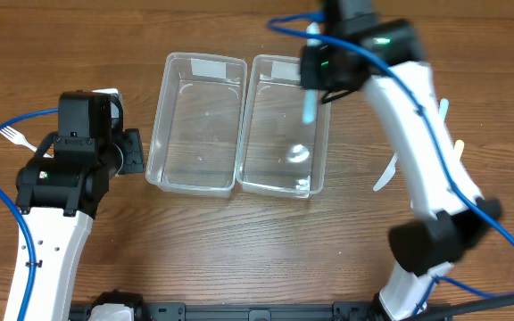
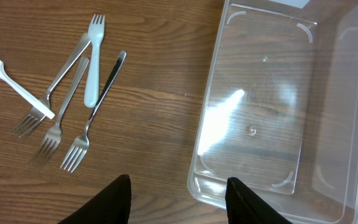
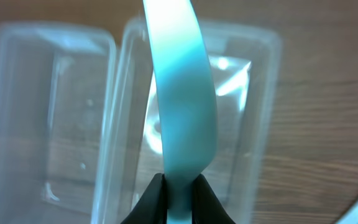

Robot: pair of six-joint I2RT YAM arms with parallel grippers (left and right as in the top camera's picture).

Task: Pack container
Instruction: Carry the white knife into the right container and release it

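Note:
Two clear plastic containers stand side by side at mid-table: the left one [image 1: 196, 125] [image 2: 260, 106] and the right one [image 1: 284, 125] [image 3: 241, 112]. My right gripper [image 1: 315, 67] [image 3: 179, 180] is shut on a light blue plastic utensil [image 1: 310, 107] [image 3: 179, 93] and holds it above the right container. My left gripper [image 1: 132, 150] [image 2: 179, 180] is open and empty, just left of the left container's near corner. Several forks [image 2: 73, 93] lie on the table left of it, among them a light blue one [image 2: 93, 62] and a white one [image 2: 14, 84] [image 1: 12, 135].
White plastic utensils [image 1: 386, 174] lie on the table right of the containers, partly hidden by the right arm. A bright glint [image 1: 299, 153] shows on the right container's floor. Blue cables run along both arms.

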